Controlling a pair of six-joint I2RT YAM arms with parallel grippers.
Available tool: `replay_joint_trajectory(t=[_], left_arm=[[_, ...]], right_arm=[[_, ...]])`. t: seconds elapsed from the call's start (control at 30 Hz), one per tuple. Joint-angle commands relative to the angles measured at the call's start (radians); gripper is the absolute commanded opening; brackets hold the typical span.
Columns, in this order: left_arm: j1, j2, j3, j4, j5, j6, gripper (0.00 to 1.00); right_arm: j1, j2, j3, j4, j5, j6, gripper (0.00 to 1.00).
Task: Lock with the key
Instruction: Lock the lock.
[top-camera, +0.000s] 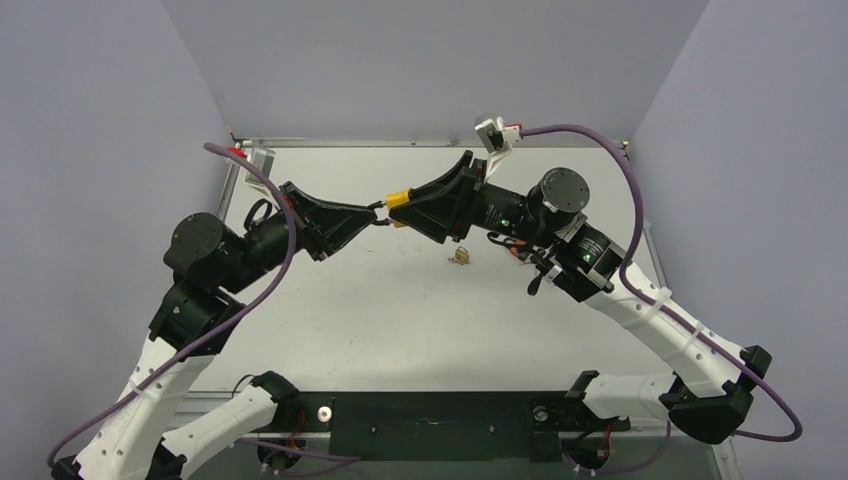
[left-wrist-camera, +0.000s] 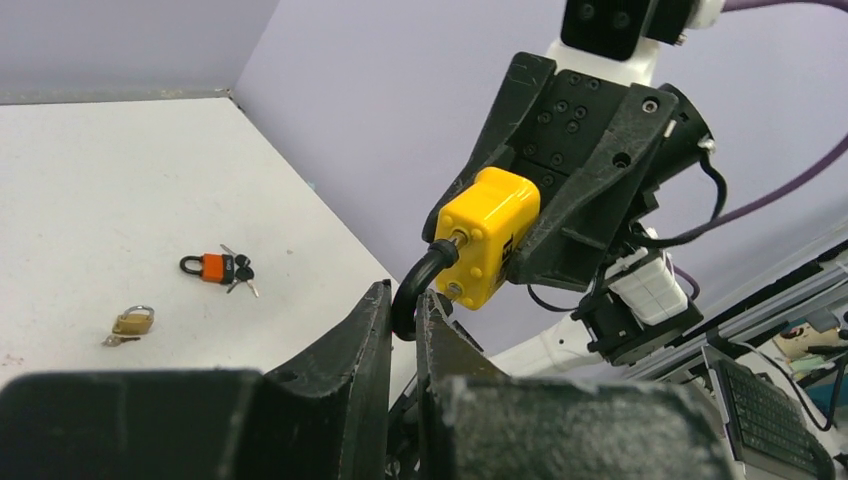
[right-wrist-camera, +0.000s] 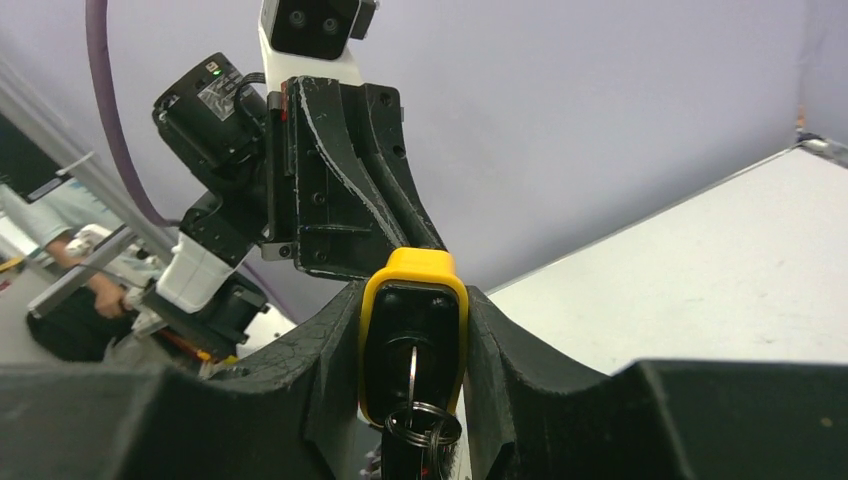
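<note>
The yellow padlock (top-camera: 399, 197) hangs in the air over the far half of the worktop (top-camera: 330, 320), about midway between its left and right edges, with both arms meeting on it. The right fingers (right-wrist-camera: 325, 350) are clamped on the two sides of its body. From the right wrist, only its keyway end shows, with the key (right-wrist-camera: 411, 362) seated in the slot. The key ring (right-wrist-camera: 421, 424) hanging below shows whole within the frame, but the key's head cannot be made out.

The left fingers (left-wrist-camera: 365, 340) are clenched almost together on the black shackle (left-wrist-camera: 414, 285), which curves out of the padlock body and dips between their tips. Its lower end is hidden there, so whether the shackle is seated in the body cannot be told.

A small brass padlock (top-camera: 461, 257) lies on the worktop, right of centre, below the right arm. An orange padlock (left-wrist-camera: 212, 267) with keys lies near it. This one is clear only in the left wrist view, and the right arm covers that spot from above.
</note>
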Motion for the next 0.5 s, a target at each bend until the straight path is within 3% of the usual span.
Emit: replay_joint_trajectory(t=[0.0, 0.47], left_arm=[[-0.039, 0.066, 0.005, 0.307, 0.193, -0.166, 0.0], [-0.039, 0.11, 0.01, 0.474, 0.246, -0.274, 0.0]], right_arm=[[0.068, 0.095, -0.034, -0.17, 0.059, -0.117, 0.0], [0.072, 0.148, -0.065, -0.215, 0.121, -0.157, 0.0]])
